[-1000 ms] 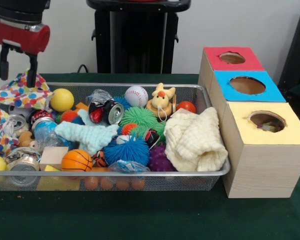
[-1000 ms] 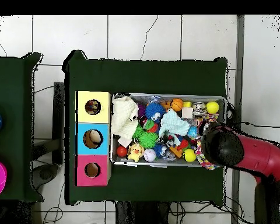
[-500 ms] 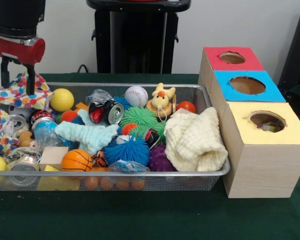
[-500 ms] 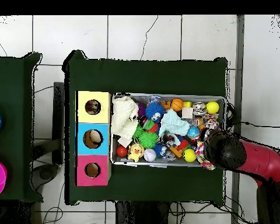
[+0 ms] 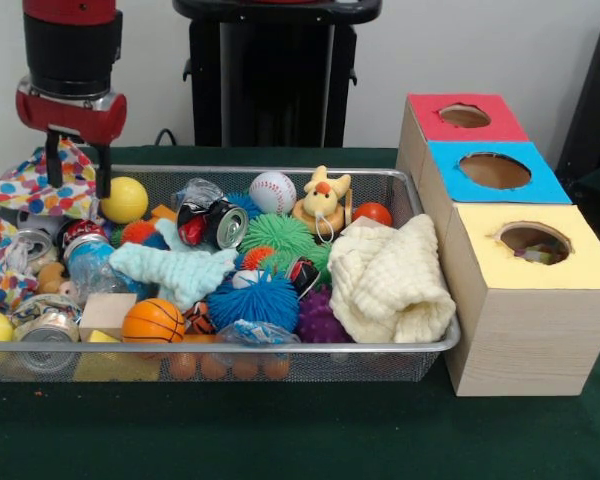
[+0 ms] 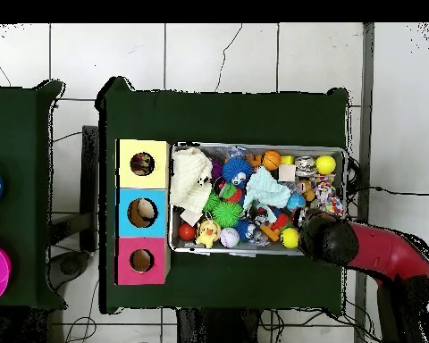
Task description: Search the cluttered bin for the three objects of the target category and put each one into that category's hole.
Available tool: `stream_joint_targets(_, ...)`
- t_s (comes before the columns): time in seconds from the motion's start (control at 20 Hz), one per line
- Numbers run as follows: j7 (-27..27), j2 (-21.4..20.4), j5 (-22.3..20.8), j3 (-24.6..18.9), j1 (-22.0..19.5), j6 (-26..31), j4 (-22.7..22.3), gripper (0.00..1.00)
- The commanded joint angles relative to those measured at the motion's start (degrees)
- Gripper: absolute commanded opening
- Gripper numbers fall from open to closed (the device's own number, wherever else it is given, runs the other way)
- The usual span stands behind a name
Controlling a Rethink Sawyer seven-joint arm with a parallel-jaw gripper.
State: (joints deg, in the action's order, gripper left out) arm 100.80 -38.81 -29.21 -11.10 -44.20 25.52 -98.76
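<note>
A wire mesh bin (image 5: 280, 347) (image 6: 254, 146) holds a heap of toys, cans and cloths. My gripper (image 5: 77, 178) hangs open and empty over the bin's far left corner, between a polka-dot cloth (image 5: 30, 190) and a yellow ball (image 5: 124, 200). Its fingers (image 5: 102, 170) reach down to about the bin's rim. In the overhead view the gripper (image 6: 325, 238) covers the bin's lower right corner. A baseball (image 5: 272, 191), a small basketball (image 5: 152, 321) and a red ball (image 5: 373, 213) lie among the clutter. The wooden box has a red hole (image 5: 464, 116), a blue hole (image 5: 494, 170) and a yellow hole (image 5: 533, 243).
A crushed can (image 5: 216, 223), a blue spiky ball (image 5: 252, 300), a green spiky ball (image 5: 277, 233), a duck toy (image 5: 321, 200), a cream cloth (image 5: 390, 280) and a pale blue cloth (image 5: 175, 270) fill the bin. The box (image 6: 142, 213) stands against the bin's end.
The gripper has moved right in the front view, from over the bin's left end to beside the yellow ball. It stays open and empty.
</note>
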Motion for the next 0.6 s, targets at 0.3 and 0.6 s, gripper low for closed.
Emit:
stream_joint_targets(0.3, -4.82, 5.35, -4.99, -5.01, -3.96, -2.97, -3.54, 1.0)
stream_joint_targets(0.6, -4.61, 3.82, -5.73, -4.96, -4.96, -3.47, -3.97, 1.0)
